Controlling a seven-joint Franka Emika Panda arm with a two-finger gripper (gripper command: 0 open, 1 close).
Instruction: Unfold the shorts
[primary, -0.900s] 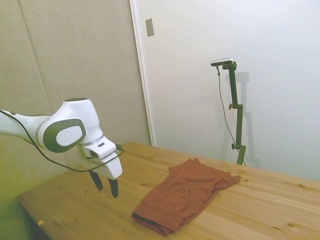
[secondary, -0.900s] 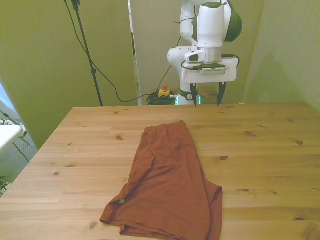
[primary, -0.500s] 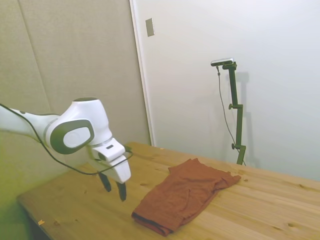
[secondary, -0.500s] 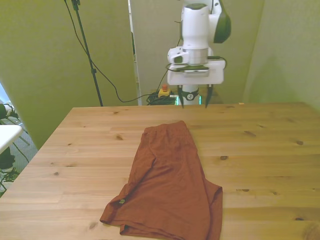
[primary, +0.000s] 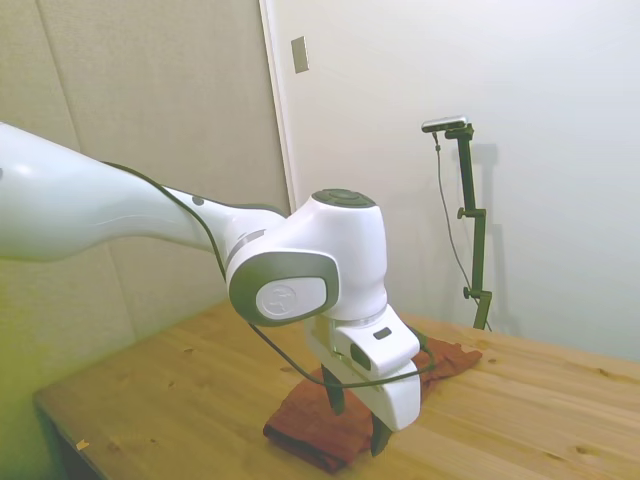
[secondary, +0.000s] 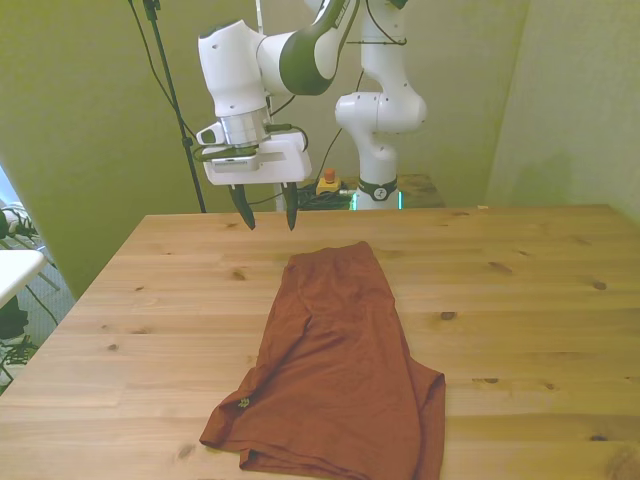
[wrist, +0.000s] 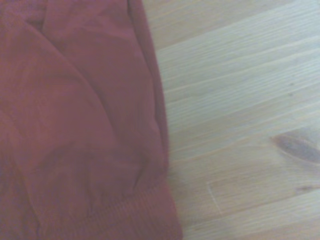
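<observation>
The rust-red shorts (secondary: 340, 370) lie folded and wrinkled on the wooden table (secondary: 520, 300), running from its middle toward the near edge. My gripper (secondary: 268, 220) hangs open and empty above the table, just beyond the shorts' far corner and toward the front view's left. In the side view the gripper (primary: 357, 420) fills the foreground and hides much of the shorts (primary: 303, 428); one end of the cloth shows behind it. The wrist view shows the shorts' edge and a ribbed band (wrist: 75, 125) next to bare wood (wrist: 240, 100).
Bare wood (primary: 170, 390) lies on both sides of the shorts. Behind the table's far edge stand the robot base (secondary: 380, 150), a thin black tripod (secondary: 172, 100) and floor cables. A white object (secondary: 15, 268) sits off the front view's left edge.
The arm has swung from behind the table's far middle toward the front view's left, and closer to the side camera. The gripper stays open. The shorts have not moved.
</observation>
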